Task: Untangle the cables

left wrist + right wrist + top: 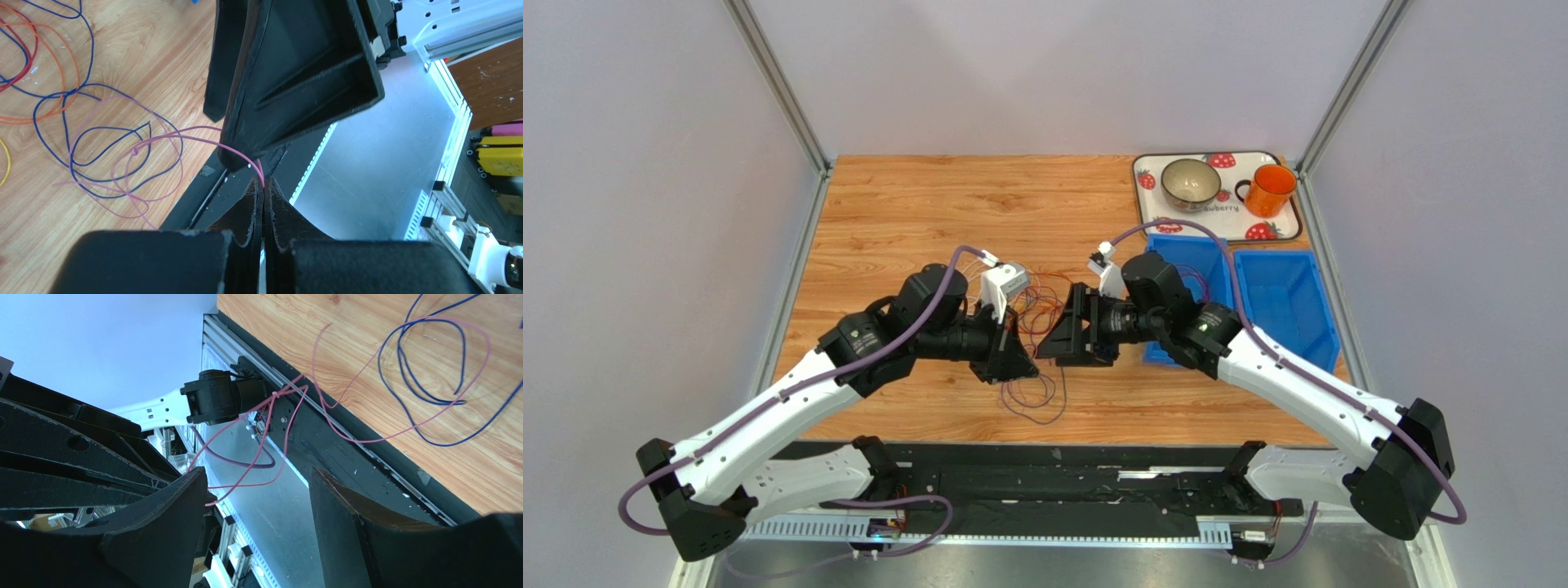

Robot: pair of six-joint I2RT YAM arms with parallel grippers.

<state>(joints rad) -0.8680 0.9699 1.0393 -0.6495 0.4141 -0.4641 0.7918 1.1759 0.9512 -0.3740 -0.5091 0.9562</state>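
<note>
The table (928,208) is showing a light-brown wood grain. Across it the cables (73,92) are looping in dark blue, orange, red and yellow, with one pink cable (184,130) among them. At the table's far right corner a tray (1232,214) is displaying red strawberries on white, carrying a beige bowl (1190,181) and an orange mug (1270,189); the bins (1290,306) along the table's right edge are glowing bright blue. The left gripper (264,187) and right gripper (256,478) are appearing matte black, and the left arm (775,410) and right arm (1308,386) are showing white shells with black joints.
</note>
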